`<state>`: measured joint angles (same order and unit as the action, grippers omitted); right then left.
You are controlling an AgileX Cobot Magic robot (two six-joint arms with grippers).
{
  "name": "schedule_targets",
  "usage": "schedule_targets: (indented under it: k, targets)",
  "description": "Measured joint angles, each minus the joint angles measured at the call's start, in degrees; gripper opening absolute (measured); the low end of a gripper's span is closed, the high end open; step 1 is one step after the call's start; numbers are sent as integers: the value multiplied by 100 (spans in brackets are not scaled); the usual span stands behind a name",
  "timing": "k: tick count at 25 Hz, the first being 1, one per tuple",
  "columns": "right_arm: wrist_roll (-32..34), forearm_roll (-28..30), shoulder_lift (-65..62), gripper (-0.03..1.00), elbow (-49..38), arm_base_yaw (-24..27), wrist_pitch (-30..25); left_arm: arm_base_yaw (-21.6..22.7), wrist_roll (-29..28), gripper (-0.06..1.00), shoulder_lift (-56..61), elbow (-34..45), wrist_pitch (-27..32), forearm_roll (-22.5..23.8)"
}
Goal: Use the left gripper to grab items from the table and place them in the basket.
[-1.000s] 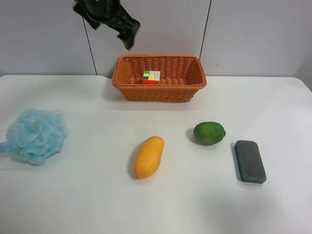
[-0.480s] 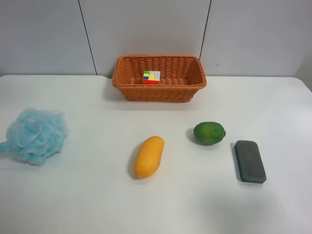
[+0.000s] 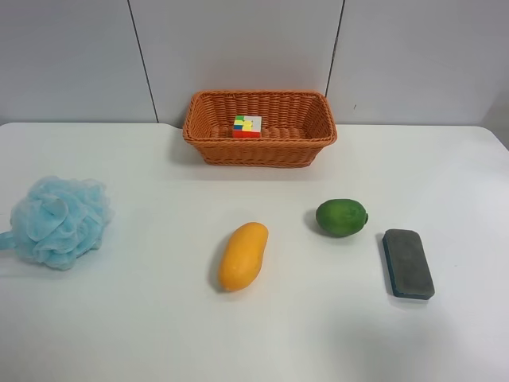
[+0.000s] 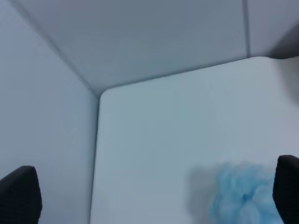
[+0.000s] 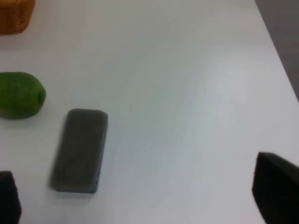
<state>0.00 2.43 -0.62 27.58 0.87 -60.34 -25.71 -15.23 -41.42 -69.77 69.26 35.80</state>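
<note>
The orange-brown wicker basket (image 3: 302, 147) stands at the back of the white table (image 3: 159, 318) with the multicoloured puzzle cube (image 3: 247, 126) inside it. The yellow-orange mango (image 3: 242, 255), green fruit (image 3: 341, 216), dark grey eraser (image 3: 408, 263) and light-blue pouf (image 3: 58, 220) lie on the table. No arm shows in the exterior high view. My left gripper (image 4: 153, 198) is open and empty, high above the table's corner, with the pouf (image 4: 243, 198) below it. My right gripper (image 5: 142, 193) is open and empty above the eraser (image 5: 79, 149) and the green fruit (image 5: 19, 94).
Grey wall panels (image 3: 238, 48) rise behind the table. The table's rounded corner (image 4: 105, 93) meets the wall in the left wrist view. The table's side edge (image 5: 275, 51) and a corner of the basket (image 5: 16, 16) show in the right wrist view.
The black arm that was above the basket's left end one second ago has left the exterior high view. The items have not moved.
</note>
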Motion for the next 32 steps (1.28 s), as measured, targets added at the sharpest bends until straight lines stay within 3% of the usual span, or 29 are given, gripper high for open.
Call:
schedule_targets:
  k: [6,10,14,21,32]
  targets:
    - [0,0,0,99,0,0,0,1351,-32,99,1575,1262,12,-636]
    - [0,0,0,99,0,0,0,2153,101,99,2413,1919,12,-1560]
    - [0,0,0,99,0,0,0,2612,379,99,3123,2663,-166,-2496]
    - [0,0,0,99,0,0,0,2735,622,99,3832,3859,-802,-3248]
    - [0,0,0,99,0,0,0,2735,696,99,3879,4028,-804,-3309]
